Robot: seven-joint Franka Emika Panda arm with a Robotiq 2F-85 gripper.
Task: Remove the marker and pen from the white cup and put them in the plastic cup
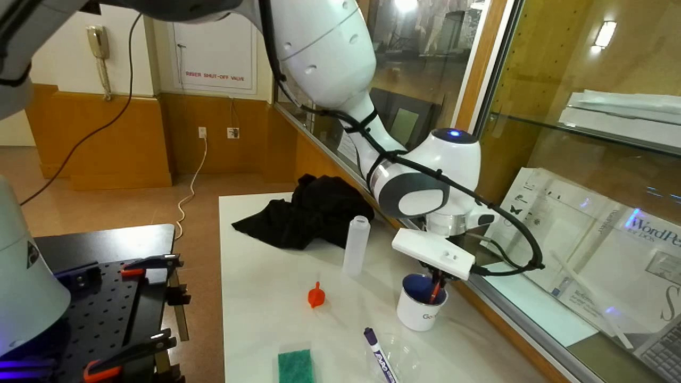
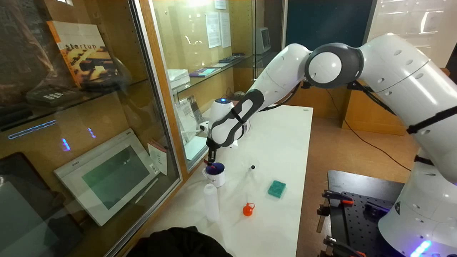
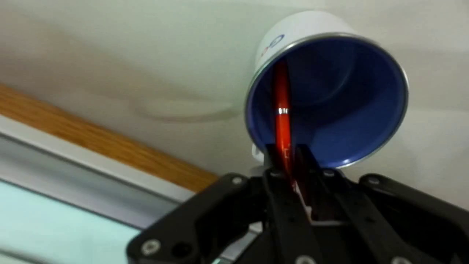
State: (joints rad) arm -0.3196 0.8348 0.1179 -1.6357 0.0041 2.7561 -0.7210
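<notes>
Pen (image 3: 281, 95) is in the pincer (image 3: 287, 156), fingers clenched on its body, lower end down inside the white cup (image 3: 344, 95) in the wrist view. Step in hand looks like the pull-out: I'd lift straight up first, slow, no sideways travel until the tip clears the rim. Pen is tilted and sits close to the cup's inner wall; can't tell if it touches. If it does, a lateral move would probably drag or tip the cup. Don't slacken the squeeze; a slim glossy barrel could swivel between the fingers. Marker (image 1: 379, 352) looks done: it leans in the clear plastic cup (image 1: 407, 355) on the table (image 1: 255, 319) in an exterior view, bottom cut off by the frame edge. Next, come over that cup from above, lower the pen beside the marker, avoid knocking the cap, release low; a thin cup would likely tip easily. See-through walls make its rim hard to judge, so line up off the marker. Looks: pen is slim, shiny red, silver band partway along, small mark near the fingers, tip lost in shadow. Marker has a dark purple cap, white barrel, purple print.
</notes>
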